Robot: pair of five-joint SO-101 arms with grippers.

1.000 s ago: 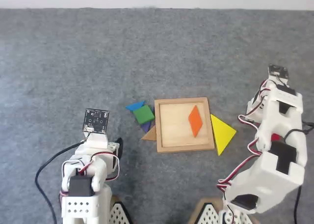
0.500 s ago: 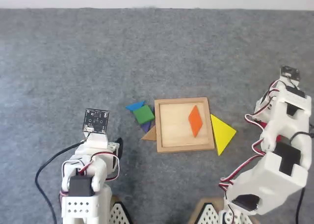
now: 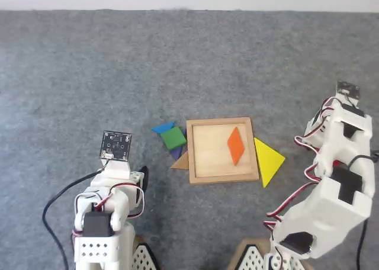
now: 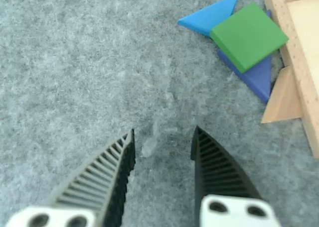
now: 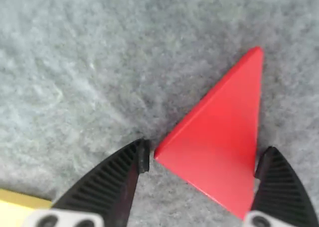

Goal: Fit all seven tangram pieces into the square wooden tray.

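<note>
Red triangle straddled for pickup; tray barely filled.
The red triangle lies flat on the grey counter, right of the tray, bracketed by the right fingers, which are spread wide; closing on it is judged the next move. One orange parallelogram is held in the square wooden tray. The left fingers are parted and empty.
</note>
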